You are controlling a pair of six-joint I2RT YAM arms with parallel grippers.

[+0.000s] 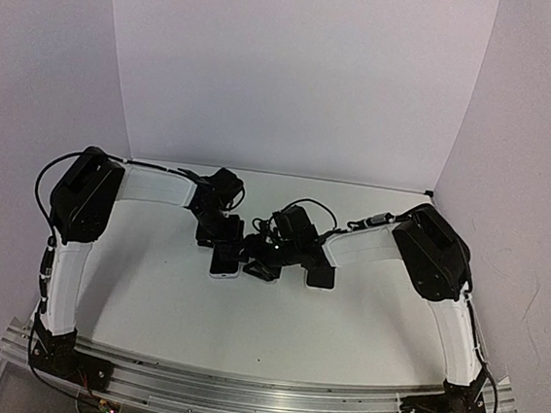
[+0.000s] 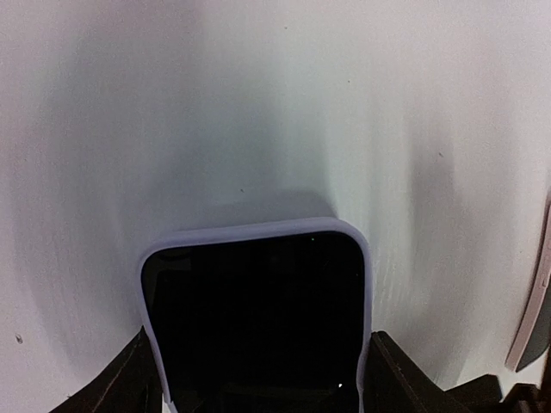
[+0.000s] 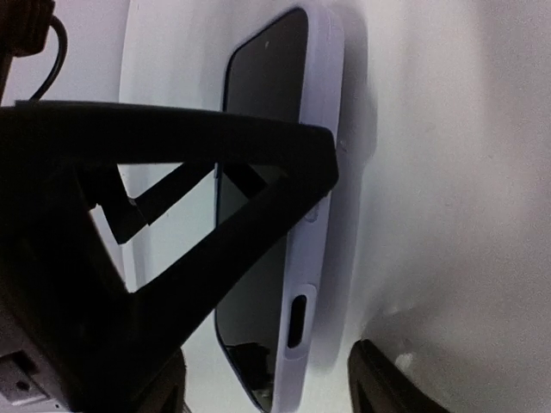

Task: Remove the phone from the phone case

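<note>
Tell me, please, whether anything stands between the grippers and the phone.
Nothing visible does: the left gripper flanks one end of the phone, and the right gripper has a finger on each side of it.

The left wrist view's 6 o'clock edge cuts off the black-screened phone (image 2: 258,318) in its pale lavender rounded case (image 2: 258,231); at 4 o'clock we cannot identify a thin pale strip (image 2: 529,327), also cropped.

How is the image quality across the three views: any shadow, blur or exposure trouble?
Top external: even light, but the phone case sits small among the dark arms. Left wrist: soft focus, broad shadows on the table, screen pure black. Right wrist: the left gripper's finger is a blurred black silhouette hiding part of the case.
</note>
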